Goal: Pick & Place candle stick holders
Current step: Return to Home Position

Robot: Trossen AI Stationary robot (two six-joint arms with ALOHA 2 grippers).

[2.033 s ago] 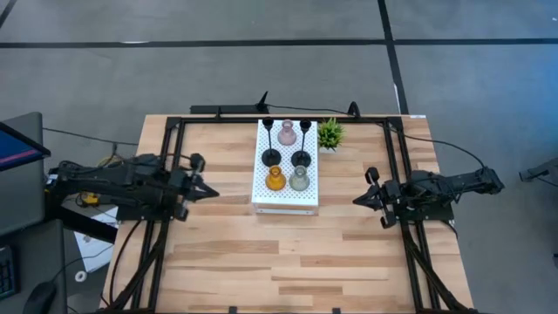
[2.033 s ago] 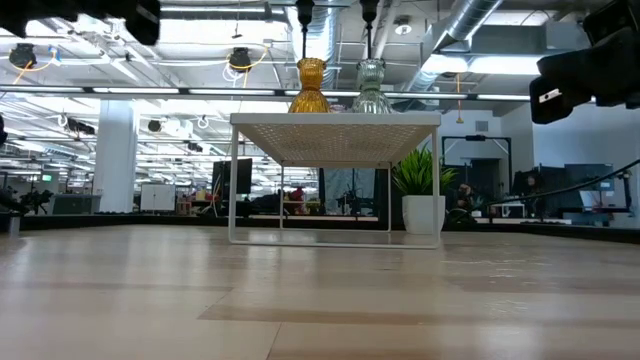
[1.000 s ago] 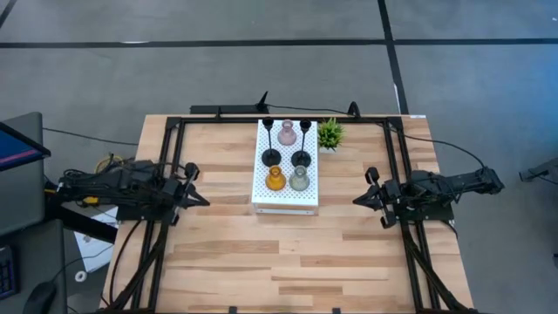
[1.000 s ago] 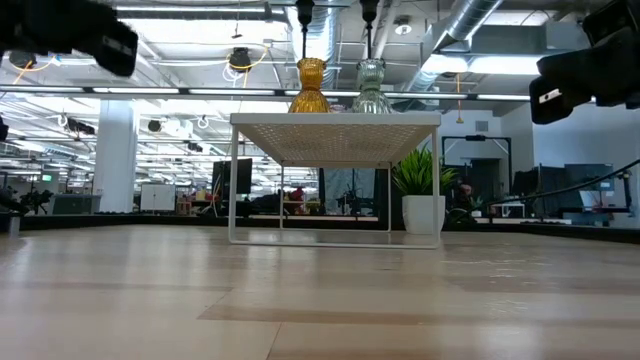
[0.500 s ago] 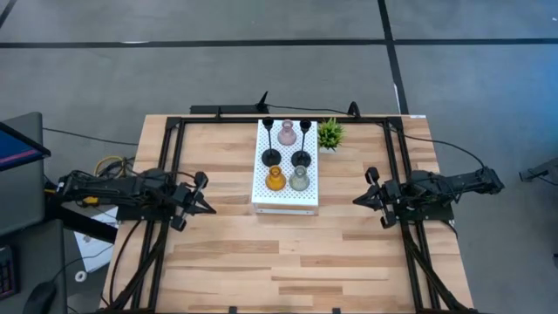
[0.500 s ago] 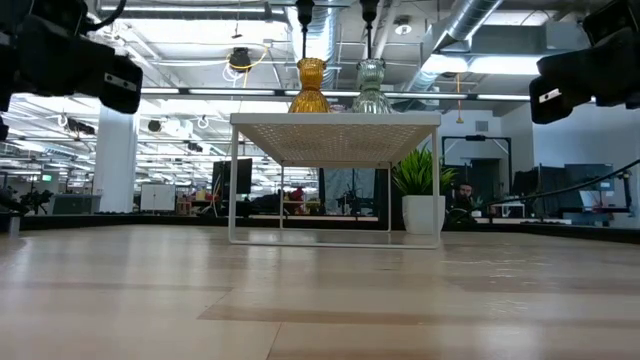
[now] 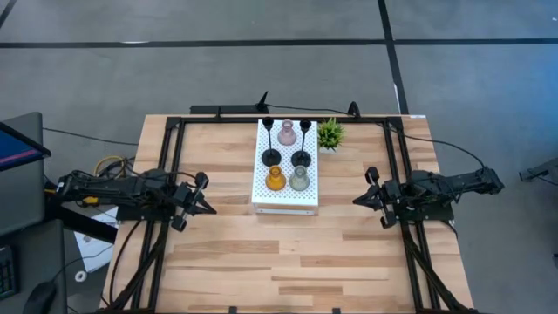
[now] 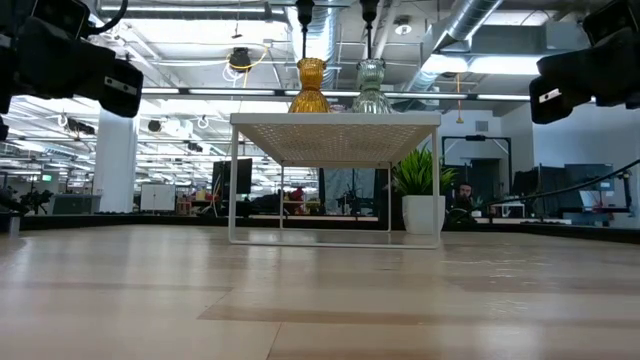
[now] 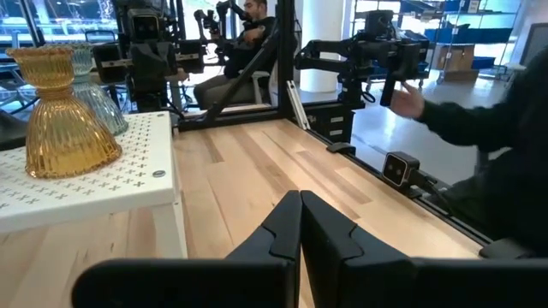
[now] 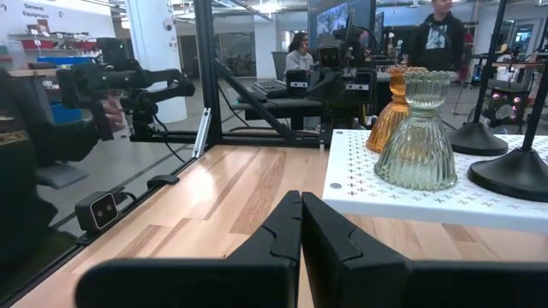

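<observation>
Fingers first: the left gripper has its two tips pressed together w/ nothing btwn them. The right gripper is the same, pinched together and empty. Each hangs high over its own side of the table, well apart from the white shelf in the middle, tips pointing in at it.

All five candle stick holders stand upright on the shelf. The amber holder and grey-green holder are side by side at the near end. The two black holders are behind them, and the pink holder is at the far end btwn the black stems. The potted plant sits on the table just beside the shelf's far corner.

From where I stand, placing looks done, w/ no holder off the shelf. Only bit left, I'd judge, is parking the arms, and they look approx. there.
</observation>
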